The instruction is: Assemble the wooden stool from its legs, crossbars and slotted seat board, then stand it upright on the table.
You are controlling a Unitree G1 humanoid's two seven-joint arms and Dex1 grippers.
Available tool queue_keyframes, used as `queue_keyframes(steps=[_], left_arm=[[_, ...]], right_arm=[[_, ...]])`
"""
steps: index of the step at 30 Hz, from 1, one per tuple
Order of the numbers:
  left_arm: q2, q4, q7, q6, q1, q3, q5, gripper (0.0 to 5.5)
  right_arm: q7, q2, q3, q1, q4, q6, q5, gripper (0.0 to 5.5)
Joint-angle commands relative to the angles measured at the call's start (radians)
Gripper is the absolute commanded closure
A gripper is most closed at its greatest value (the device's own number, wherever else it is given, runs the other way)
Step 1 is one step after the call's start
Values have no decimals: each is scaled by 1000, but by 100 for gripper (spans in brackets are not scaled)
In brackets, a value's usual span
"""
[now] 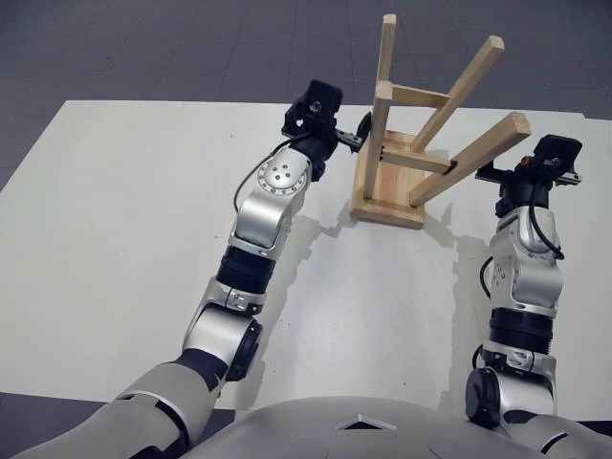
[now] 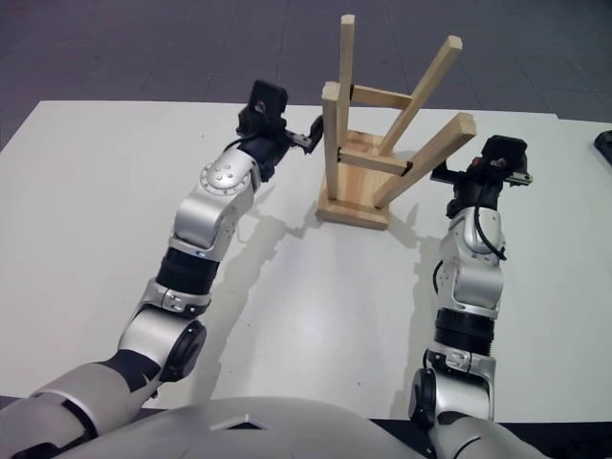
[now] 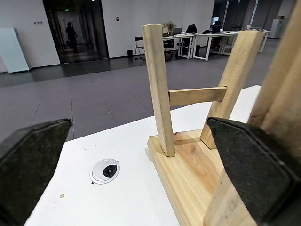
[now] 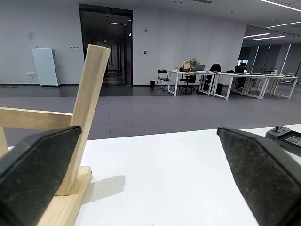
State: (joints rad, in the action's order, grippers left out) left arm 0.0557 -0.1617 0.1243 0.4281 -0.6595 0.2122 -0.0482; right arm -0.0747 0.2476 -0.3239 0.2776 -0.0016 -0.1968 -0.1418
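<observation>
The wooden stool [image 1: 402, 163] rests upside down on the white table [image 1: 115, 239], its seat board [image 1: 387, 206] flat on the top and its legs and crossbars pointing up. My left gripper [image 1: 352, 134] is open at the stool's left side, and one finger pad [image 3: 254, 165] sits close against the nearest leg [image 3: 282, 84]. To the right of the stool my right gripper [image 2: 481, 177] is open with nothing between its pads. The closest leg [image 4: 87, 117] stands just beyond its left pad [image 4: 37, 169].
A black controller [image 4: 287, 139] lies at the table's far right edge. A round cable cover [image 3: 104, 170] is set into the tabletop behind the stool on the left. Bare white table stretches to the left and in front of the stool.
</observation>
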Motion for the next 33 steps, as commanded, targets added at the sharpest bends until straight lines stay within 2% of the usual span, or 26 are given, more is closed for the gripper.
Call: queue_keyframes(steps=[1, 6, 9, 12, 15, 17, 23, 27, 30, 32, 33], left_arm=[[86, -10, 79, 48, 10, 128, 1, 10], [29, 86, -121, 200, 84, -117, -2, 10], [62, 260, -351, 166, 121, -391, -33, 10], [-13, 329, -507, 115, 115, -639, -54, 10], [-122, 291, -535, 72, 83, -762, -68, 10], [-167, 268, -525, 63, 66, -782, -72, 10], [-174, 240, -488, 77, 71, -722, -84, 10], [-161, 213, -453, 106, 104, -666, -85, 10], [-169, 197, -380, 93, 119, -601, -83, 10], [-165, 195, -370, 88, 116, -600, -92, 10], [-166, 195, -370, 87, 113, -603, -94, 10]], right_arm=[[16, -33, 50, 39, -4, -14, -5, 12], [-59, -31, 40, 33, 12, -70, 44, 12], [-95, -1, -16, 15, 38, -103, 52, 12], [68, 51, 71, 16, 41, -75, 39, 12], [391, 68, 238, -15, -158, -52, -109, 12], [474, 72, 286, -24, -242, -55, -151, 12], [382, 86, 72, 39, -302, -72, -256, 12], [364, 153, -152, 168, -470, -178, -731, 12], [304, 213, -278, 256, -427, -179, -932, 12], [194, 256, -319, 322, -289, -177, -853, 12], [121, 287, -304, 342, -204, -171, -739, 12]])
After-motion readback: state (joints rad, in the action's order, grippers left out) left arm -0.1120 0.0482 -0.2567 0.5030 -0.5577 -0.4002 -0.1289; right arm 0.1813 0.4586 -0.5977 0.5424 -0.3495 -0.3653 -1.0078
